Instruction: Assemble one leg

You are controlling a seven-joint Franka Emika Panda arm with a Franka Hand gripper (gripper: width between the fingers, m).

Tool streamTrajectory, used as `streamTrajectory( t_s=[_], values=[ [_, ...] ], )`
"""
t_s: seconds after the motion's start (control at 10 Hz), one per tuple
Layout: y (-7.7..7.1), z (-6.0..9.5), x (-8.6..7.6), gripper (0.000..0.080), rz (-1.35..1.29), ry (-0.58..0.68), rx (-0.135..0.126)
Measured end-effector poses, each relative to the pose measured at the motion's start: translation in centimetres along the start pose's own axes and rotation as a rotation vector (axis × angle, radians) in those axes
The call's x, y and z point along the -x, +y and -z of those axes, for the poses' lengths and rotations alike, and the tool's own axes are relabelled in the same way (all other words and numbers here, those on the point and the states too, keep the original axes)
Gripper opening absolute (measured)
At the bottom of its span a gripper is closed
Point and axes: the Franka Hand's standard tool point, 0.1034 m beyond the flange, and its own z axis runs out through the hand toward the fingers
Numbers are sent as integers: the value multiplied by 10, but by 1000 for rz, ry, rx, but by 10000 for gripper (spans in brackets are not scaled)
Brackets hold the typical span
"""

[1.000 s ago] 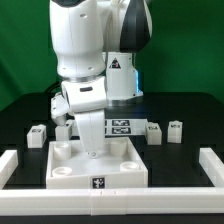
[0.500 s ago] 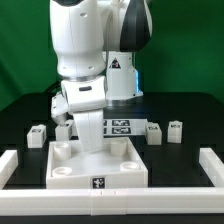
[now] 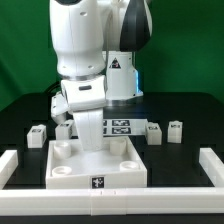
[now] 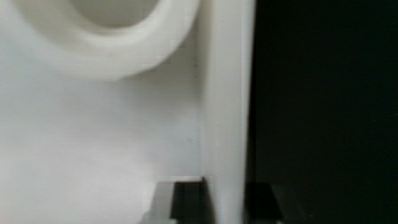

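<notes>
The large white square tabletop [image 3: 122,166] with corner sockets lies flat in the middle. My gripper [image 3: 90,147] is lowered onto its far edge, mostly hidden by the hand. In the wrist view the gripper [image 4: 226,205] has its two dark fingertips [image 4: 187,203] on either side of the tabletop's [image 4: 89,130] edge wall, shut on it, with a round socket [image 4: 125,30] nearby. One leg [image 3: 38,135], a small white tagged peg, stands on the table at the exterior view's left, another [image 3: 63,130] beside it, and two more [image 3: 155,132] [image 3: 176,129] at the right.
The marker board [image 3: 120,126] lies behind the tabletop under the arm. A white rail frame runs along the exterior view's left [image 3: 10,166], right [image 3: 212,166] and front [image 3: 110,206]. The table is covered in black cloth.
</notes>
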Motion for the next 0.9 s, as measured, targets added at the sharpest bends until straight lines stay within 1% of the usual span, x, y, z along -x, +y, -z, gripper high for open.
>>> streamTrajectory(
  t_s=[0.3, 0.4, 0.6, 0.7, 0.9],
  values=[
    [1, 0, -3, 70, -13, 0, 1],
    [6, 0, -19, 70, -69, -2, 4],
    [17, -1, -58, 70, -128, 5, 14],
    [22, -2, -72, 70, -137, 9, 16],
    [36, -3, -98, 70, -155, 12, 26]
  ],
)
